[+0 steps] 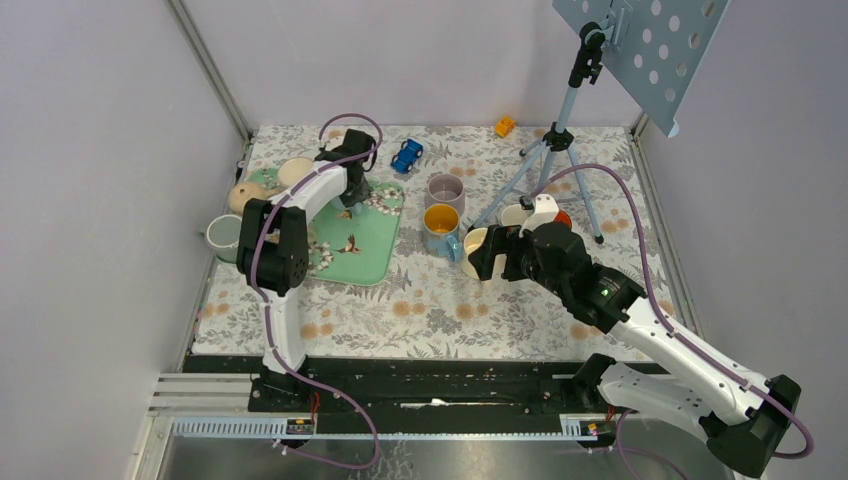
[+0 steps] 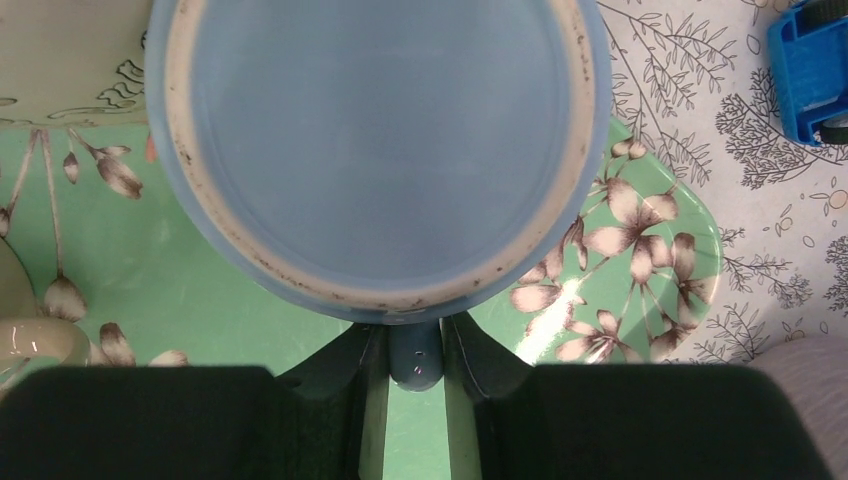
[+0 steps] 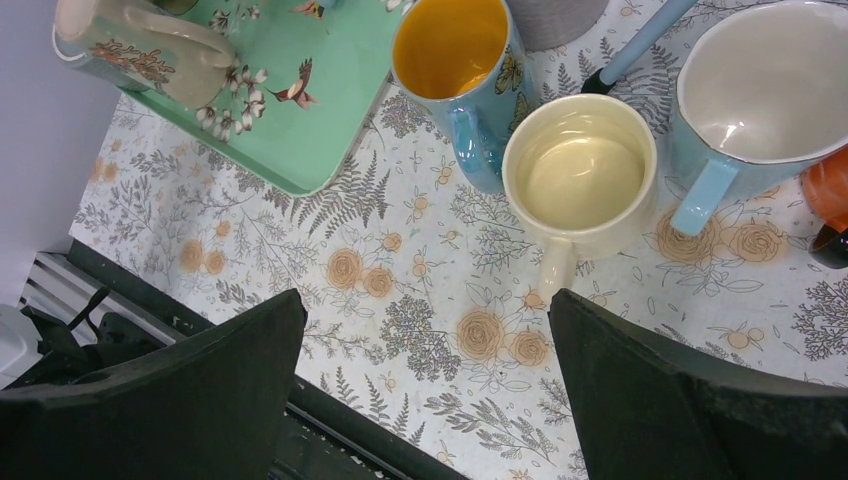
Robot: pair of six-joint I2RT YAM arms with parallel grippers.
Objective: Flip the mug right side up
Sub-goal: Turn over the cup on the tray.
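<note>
A blue mug stands upside down on the green tray, its flat base with a bare ring facing my left wrist camera. My left gripper is shut on the mug's blue handle, one finger on each side. In the top view the left gripper sits over the back right of the tray and hides the mug. My right gripper is open and empty above the tablecloth, just short of a cream mug; it also shows in the top view.
A yellow-lined blue mug, a grey mug and a light blue mug stand upright mid-table. A tripod stands behind them. A blue toy car lies by the tray. More mugs sit at left.
</note>
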